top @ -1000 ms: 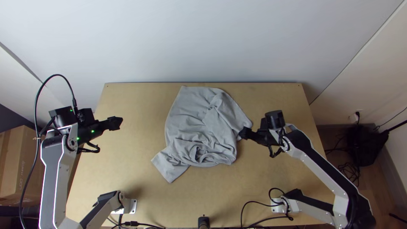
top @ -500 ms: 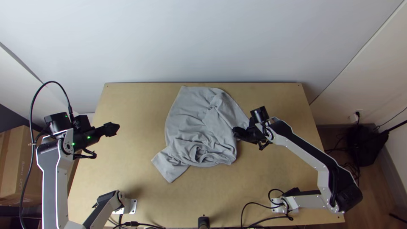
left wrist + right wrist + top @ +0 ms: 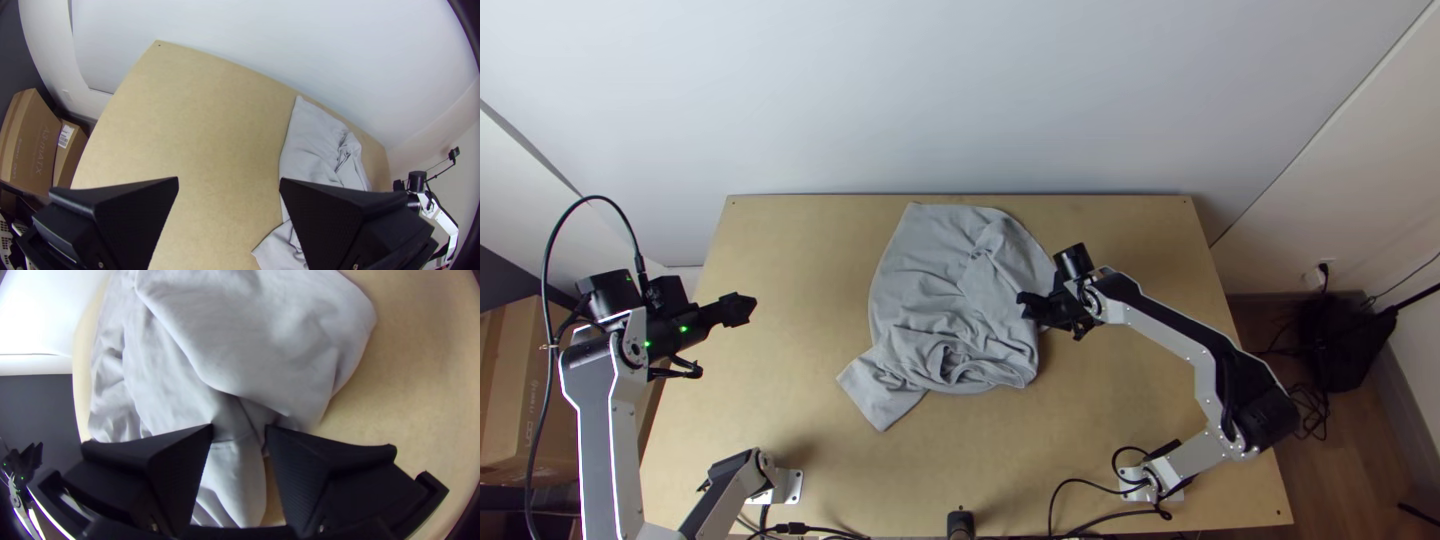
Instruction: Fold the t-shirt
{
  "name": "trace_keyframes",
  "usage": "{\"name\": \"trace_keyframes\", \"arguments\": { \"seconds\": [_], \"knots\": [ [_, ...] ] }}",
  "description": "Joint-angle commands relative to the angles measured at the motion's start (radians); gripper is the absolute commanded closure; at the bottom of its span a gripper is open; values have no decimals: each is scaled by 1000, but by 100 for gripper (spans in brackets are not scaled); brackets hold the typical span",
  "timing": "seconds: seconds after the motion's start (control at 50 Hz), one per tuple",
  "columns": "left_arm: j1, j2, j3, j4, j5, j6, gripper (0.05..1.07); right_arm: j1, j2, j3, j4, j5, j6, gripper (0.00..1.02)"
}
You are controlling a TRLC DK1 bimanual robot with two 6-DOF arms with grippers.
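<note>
Jaws spread, the black, wide-fingered right gripper [image 3: 1025,304] is overlapping the rumpled grey cloth t-shirt [image 3: 930,280], mid-frame in the top view; the right wrist view is revealing its creases between the jaws; the matching left gripper [image 3: 748,308] is hanging at frame left, jaws apart.

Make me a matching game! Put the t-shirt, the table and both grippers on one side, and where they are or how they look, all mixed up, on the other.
Things:
1. t-shirt
2. left gripper
3. table
4. right gripper

Places and looks:
A. flat light wood
B. at the side of the grey cloth, fingers apart
C. grey and wrinkly, not neatly folded
D. away from the cloth, fingers wide apart

Right pairs: 1-C, 2-D, 3-A, 4-B
</note>
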Motion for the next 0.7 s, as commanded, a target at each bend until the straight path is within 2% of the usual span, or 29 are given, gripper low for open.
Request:
{"name": "trace_keyframes", "arguments": {
  "seconds": [0.0,0.06,0.2,0.34,0.46,0.68],
  "knots": [
    [9,-2,16,-14,13,23,10,18,35,26,17,-8,10,85],
    [9,3,17,-17,13,28,11,24,29,26,23,-8,10,100],
    [7,29,16,-22,13,39,11,16,-40,6,19,-8,15,100],
    [-48,92,34,-5,15,29,11,-12,-141,-33,0,-8,13,100],
    [-137,148,56,60,13,-6,11,-39,-218,-60,-66,-10,7,100],
    [-341,291,151,158,8,-29,11,-56,-336,-109,-219,-13,-53,100]
  ]
}}
